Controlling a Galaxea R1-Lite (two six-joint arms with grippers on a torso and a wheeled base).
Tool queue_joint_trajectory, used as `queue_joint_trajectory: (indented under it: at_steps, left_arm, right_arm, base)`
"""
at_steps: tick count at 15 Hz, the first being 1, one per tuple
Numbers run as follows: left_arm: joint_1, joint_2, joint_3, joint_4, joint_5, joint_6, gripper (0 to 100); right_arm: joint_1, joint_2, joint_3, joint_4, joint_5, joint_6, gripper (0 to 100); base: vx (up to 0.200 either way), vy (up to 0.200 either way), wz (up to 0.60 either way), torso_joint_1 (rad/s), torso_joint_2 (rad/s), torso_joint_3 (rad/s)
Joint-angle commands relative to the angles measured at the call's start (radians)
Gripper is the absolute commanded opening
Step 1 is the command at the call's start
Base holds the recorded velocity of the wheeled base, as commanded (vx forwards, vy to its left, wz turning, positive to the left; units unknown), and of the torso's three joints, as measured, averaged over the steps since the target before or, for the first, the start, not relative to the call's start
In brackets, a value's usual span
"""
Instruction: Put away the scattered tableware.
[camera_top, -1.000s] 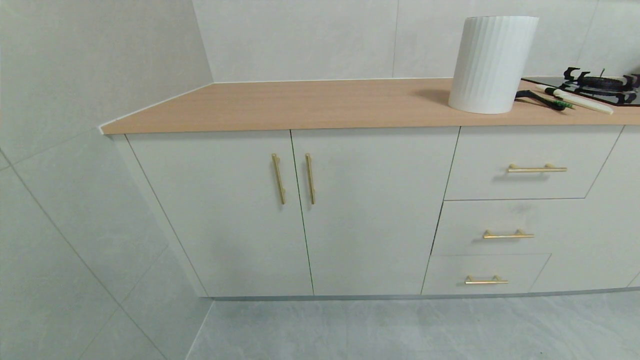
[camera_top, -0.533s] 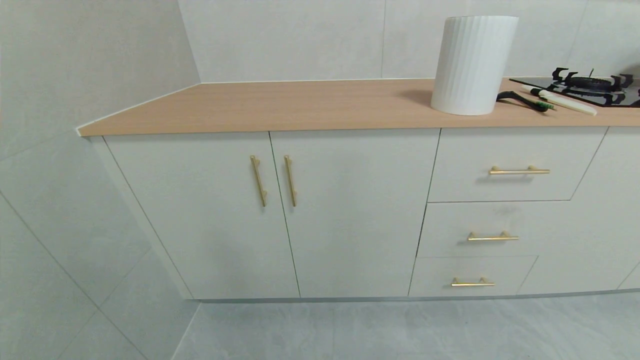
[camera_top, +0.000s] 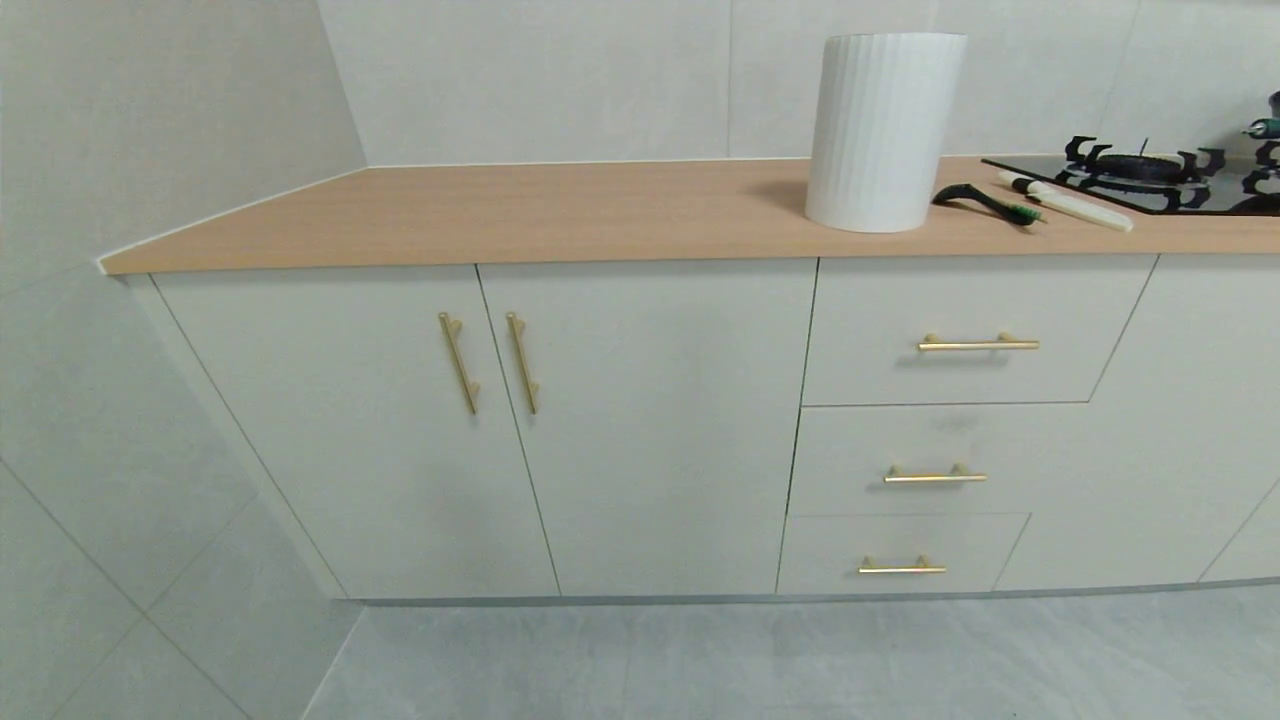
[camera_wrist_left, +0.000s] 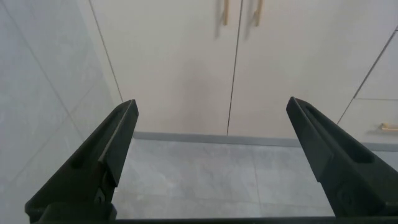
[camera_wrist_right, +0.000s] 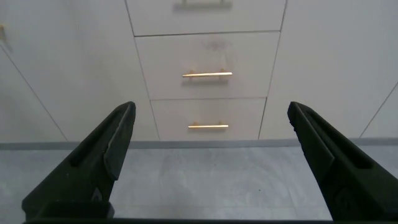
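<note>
A tall white ribbed holder (camera_top: 883, 130) stands on the wooden countertop (camera_top: 520, 210). Just right of it lie a black-handled utensil with a green tip (camera_top: 985, 203) and a cream-handled utensil (camera_top: 1070, 201), side by side near the stove. My left gripper (camera_wrist_left: 211, 155) hangs low above the floor, open, facing the base of the double cabinet doors (camera_wrist_left: 236, 68). My right gripper (camera_wrist_right: 211, 155) is also low and open, facing the lower drawers (camera_wrist_right: 208, 74). Nothing is between either pair of fingers.
A black gas hob (camera_top: 1150, 175) with pan supports sits at the far right of the counter. Below are two cabinet doors with gold handles (camera_top: 490, 362) and three drawers (camera_top: 960, 345). A tiled wall closes the left side; grey floor (camera_top: 760, 660) lies in front.
The whole head view has shifted left across the frames, so the camera has turned or moved to the right. More of the hob shows now. Nothing on the counter has moved.
</note>
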Motion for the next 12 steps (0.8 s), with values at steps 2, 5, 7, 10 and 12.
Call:
queue_joint_trajectory:
  at_steps: [2,5,7,10,12]
  left_arm:
    - [0.001,0.002,0.001,-0.001,0.0,0.001,100]
    - [0.002,0.001,0.0,-0.001,0.0,0.005,100]
    - [0.001,0.001,0.001,-0.001,-0.001,0.005,100]
    - [0.002,0.001,0.0,-0.001,-0.001,0.004,100]
    - [0.002,0.001,0.001,-0.001,-0.001,0.004,100]
  right_arm:
    - [0.001,0.002,-0.001,0.001,0.001,0.0,100]
    - [0.001,0.002,0.001,0.001,-0.001,-0.001,100]
    - [0.001,0.002,0.001,0.001,-0.001,-0.001,100]
    - [0.001,0.002,0.001,0.001,-0.001,-0.001,100]
    - [0.001,0.002,0.001,0.001,-0.002,-0.001,100]
  base:
    - [0.0,0.0,0.0,0.0,0.0,0.0]
    - [0.0,-0.067,0.0,0.001,0.0,-0.001]
    - [0.0,-0.2,0.0,0.0,0.0,-0.002]
    - [0.0,-0.133,0.0,0.006,0.0,0.002]
    - [0.0,0.0,0.0,0.0,0.0,0.0]
